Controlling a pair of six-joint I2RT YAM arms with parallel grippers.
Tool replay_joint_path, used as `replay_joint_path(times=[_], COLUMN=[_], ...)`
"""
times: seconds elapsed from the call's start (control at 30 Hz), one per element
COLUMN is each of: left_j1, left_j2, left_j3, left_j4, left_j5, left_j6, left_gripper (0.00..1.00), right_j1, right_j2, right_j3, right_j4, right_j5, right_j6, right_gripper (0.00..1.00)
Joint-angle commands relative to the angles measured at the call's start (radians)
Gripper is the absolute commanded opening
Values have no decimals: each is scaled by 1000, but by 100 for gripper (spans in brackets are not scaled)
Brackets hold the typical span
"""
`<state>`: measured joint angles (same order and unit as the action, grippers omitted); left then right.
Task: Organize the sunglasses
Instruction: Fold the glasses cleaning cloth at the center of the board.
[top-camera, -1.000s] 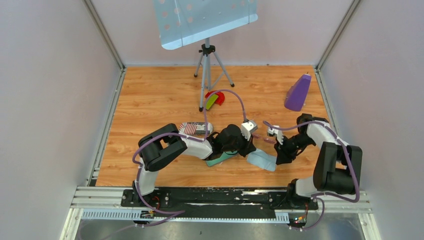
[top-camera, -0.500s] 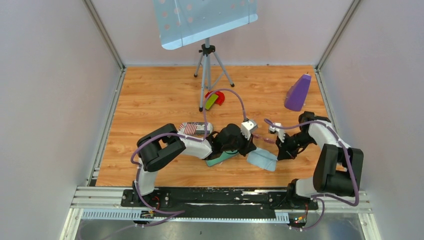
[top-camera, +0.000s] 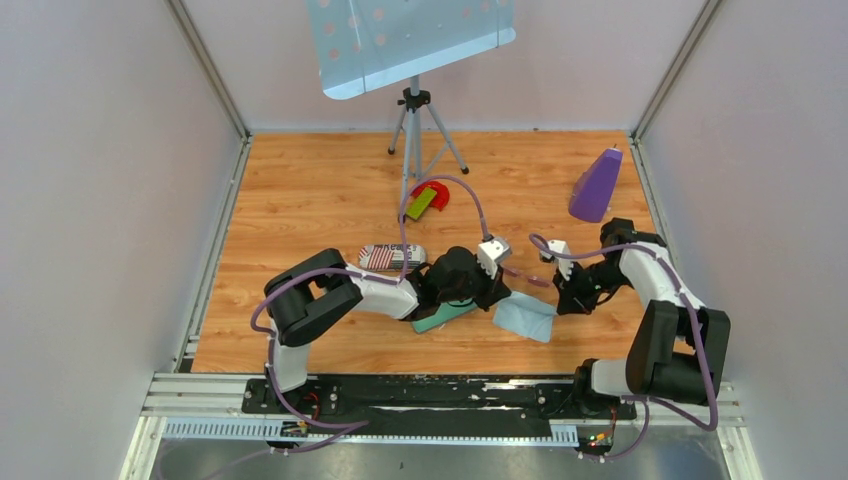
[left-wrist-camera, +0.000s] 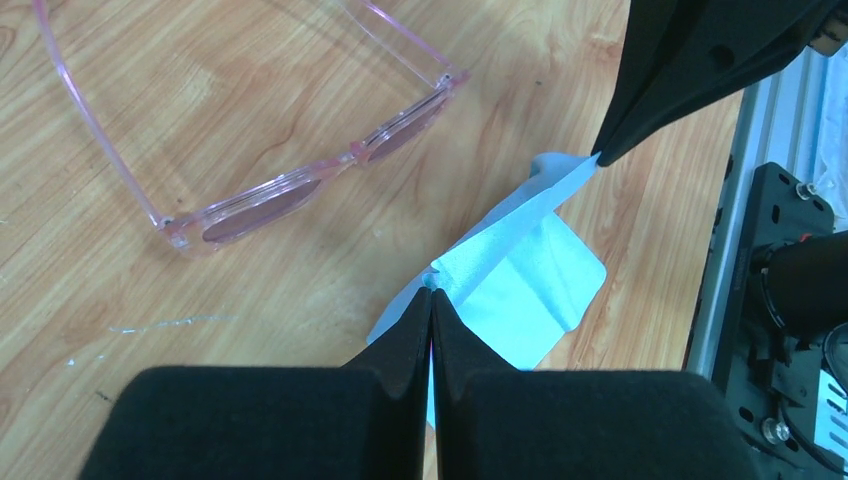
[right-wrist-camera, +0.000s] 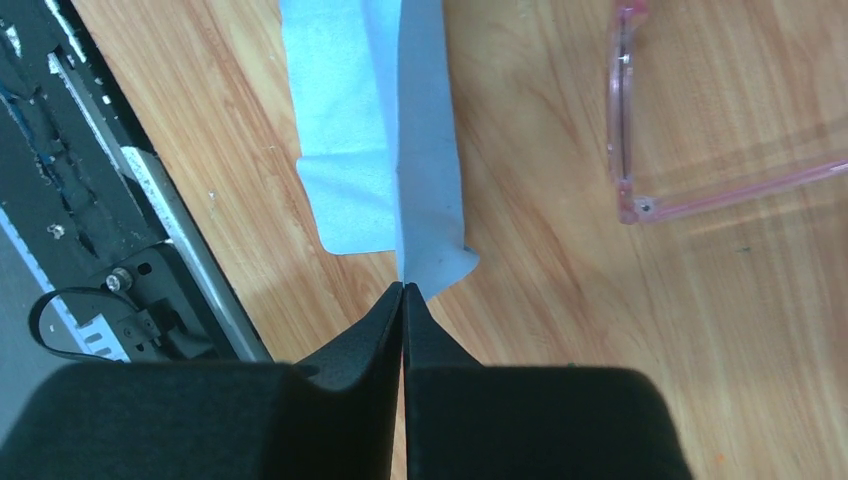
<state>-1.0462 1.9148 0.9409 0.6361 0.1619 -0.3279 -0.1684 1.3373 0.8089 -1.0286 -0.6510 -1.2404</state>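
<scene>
1. Pale blue cloth (left-wrist-camera: 520, 270) is what both of my grippers are holding. It lies on the wooden table (top-camera: 320, 190), and the strip stretched between them is raised into a ridge.
2. My left gripper (left-wrist-camera: 430, 292) has its jaws pressed together on one edge of the cloth, with the fabric pinched at the very tips.
3. My right gripper (right-wrist-camera: 403, 288) is closed in the same way, clamping the opposite corner. From the left wrist camera I see its dark fingertip meet the far end of the ridge.
4. The sunglasses (left-wrist-camera: 255, 205) lie flat on the table just beside the cloth, on its far side, with both arms unfolded. The frame is translucent pink and the lenses are lightly tinted. Neither gripper touches them.
5. From the overhead camera the sunglasses show only as a faint pink line between my two wrists.
6. A mint-green item (top-camera: 442, 318) pokes out from under my left arm, and a striped case (top-camera: 388, 257) lies just behind that arm.
7. Farther back I see a purple object (top-camera: 595, 185) at the right edge, a red and green piece (top-camera: 428, 197), and a tripod (top-camera: 414, 130) near the back wall.
</scene>
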Motion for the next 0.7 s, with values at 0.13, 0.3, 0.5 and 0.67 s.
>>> replay_joint_path(times=[0.13, 0.3, 0.5, 0.67], left_j1=[8, 8, 11, 12], left_j2=[-50, -48, -26, -13], left_j3=[-20, -18, 16, 41], left_j4=[29, 30, 15, -6], left_j5=[-55, -91, -104, -91], left_j6=[37, 42, 64, 75], left_gripper=[0, 0, 0, 0], right_j1=[-12, 5, 20, 29], right_j2=[-31, -12, -33, -47], right_j3=[29, 43, 28, -4], right_j4=[109, 135, 171, 176], right_j5=[-16, -6, 24, 64], right_j6=[102, 121, 132, 121], right_gripper=[5, 5, 5, 5])
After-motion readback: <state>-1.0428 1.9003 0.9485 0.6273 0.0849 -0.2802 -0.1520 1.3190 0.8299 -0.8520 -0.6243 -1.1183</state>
